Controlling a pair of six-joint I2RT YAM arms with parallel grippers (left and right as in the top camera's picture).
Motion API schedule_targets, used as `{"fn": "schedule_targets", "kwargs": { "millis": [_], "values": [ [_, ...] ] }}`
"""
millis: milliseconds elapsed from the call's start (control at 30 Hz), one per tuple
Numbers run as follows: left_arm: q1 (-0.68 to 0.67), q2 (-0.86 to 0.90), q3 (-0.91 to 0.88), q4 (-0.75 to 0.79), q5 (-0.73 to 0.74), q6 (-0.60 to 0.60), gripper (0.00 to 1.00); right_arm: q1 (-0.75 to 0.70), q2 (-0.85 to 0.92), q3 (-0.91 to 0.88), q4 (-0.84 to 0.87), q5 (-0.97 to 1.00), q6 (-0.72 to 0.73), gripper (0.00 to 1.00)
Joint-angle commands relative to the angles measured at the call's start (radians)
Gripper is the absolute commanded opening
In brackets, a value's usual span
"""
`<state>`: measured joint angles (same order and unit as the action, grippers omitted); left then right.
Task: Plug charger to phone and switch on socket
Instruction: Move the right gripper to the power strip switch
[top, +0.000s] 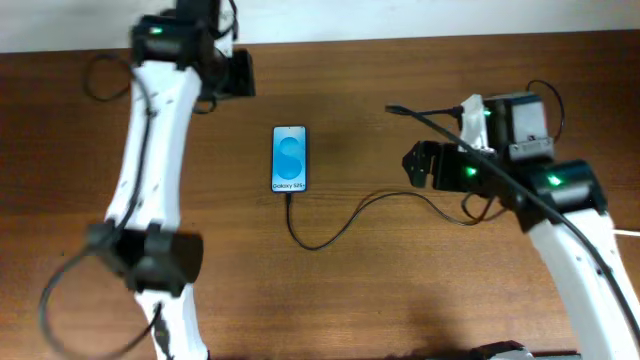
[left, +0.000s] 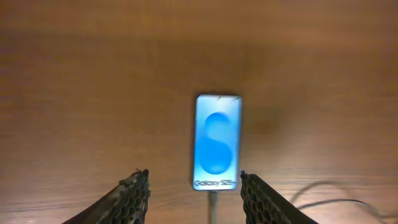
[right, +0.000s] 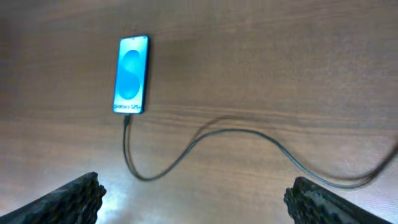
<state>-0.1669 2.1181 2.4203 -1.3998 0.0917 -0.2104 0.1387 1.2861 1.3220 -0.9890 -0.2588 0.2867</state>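
The phone lies flat mid-table with its blue screen lit; it also shows in the left wrist view and the right wrist view. The charger cable meets the phone's bottom edge and curves right toward the right arm; it shows in the right wrist view. Its plug end is hidden. A white piece that may be the socket peeks out behind the right arm, mostly hidden. My left gripper is open and empty, raised behind and to the left of the phone. My right gripper is open and empty above the cable.
The wooden table ends at a light wall edge at the back. The left arm stretches along the left side. The right arm covers the right side. A loose black robot cable loops at the back left.
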Motion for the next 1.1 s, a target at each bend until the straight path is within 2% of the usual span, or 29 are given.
{"fn": "schedule_targets", "kwargs": {
  "millis": [0,100,133,167,200,333,400,500,767,1067],
  "values": [
    [-0.002,-0.124,0.011,-0.028,-0.014,-0.005,0.52,-0.102,-0.088,0.095,-0.063,0.01,-0.033,0.99],
    [-0.002,-0.23,0.011,-0.05,-0.014,-0.005,0.57,-0.299,-0.122,0.215,-0.147,0.009,-0.093,0.99],
    [-0.002,-0.24,0.011,-0.05,-0.014,-0.005,0.67,-0.348,-0.122,0.238,-0.148,0.009,-0.093,0.99],
    [-0.002,-0.248,0.011,-0.05,-0.014,-0.006,0.88,-0.404,-0.121,0.261,-0.14,0.009,-0.093,0.98],
    [-0.002,-0.249,0.011,-0.05,-0.014,-0.005,1.0,-0.486,-0.115,0.281,-0.119,0.005,-0.097,0.98],
    [-0.002,-0.236,0.006,-0.05,-0.014,-0.005,0.99,-0.756,-0.063,0.285,-0.048,-0.045,-0.1,0.98],
    [-0.002,-0.236,0.006,-0.05,-0.014,-0.005,0.99,-0.87,0.003,0.285,0.01,-0.144,-0.116,0.98],
    [-0.002,-0.236,0.006,-0.049,-0.014,-0.005,0.99,-0.958,0.153,0.285,0.144,-0.204,-0.114,0.98],
    [-0.002,-0.236,0.006,-0.057,-0.011,-0.006,1.0,-0.959,0.528,0.285,0.238,-0.209,-0.065,0.98],
    [-0.002,-0.236,0.006,-0.057,-0.011,-0.006,0.99,-0.793,0.713,0.285,0.286,-0.018,-0.068,0.98]
  ]
}}
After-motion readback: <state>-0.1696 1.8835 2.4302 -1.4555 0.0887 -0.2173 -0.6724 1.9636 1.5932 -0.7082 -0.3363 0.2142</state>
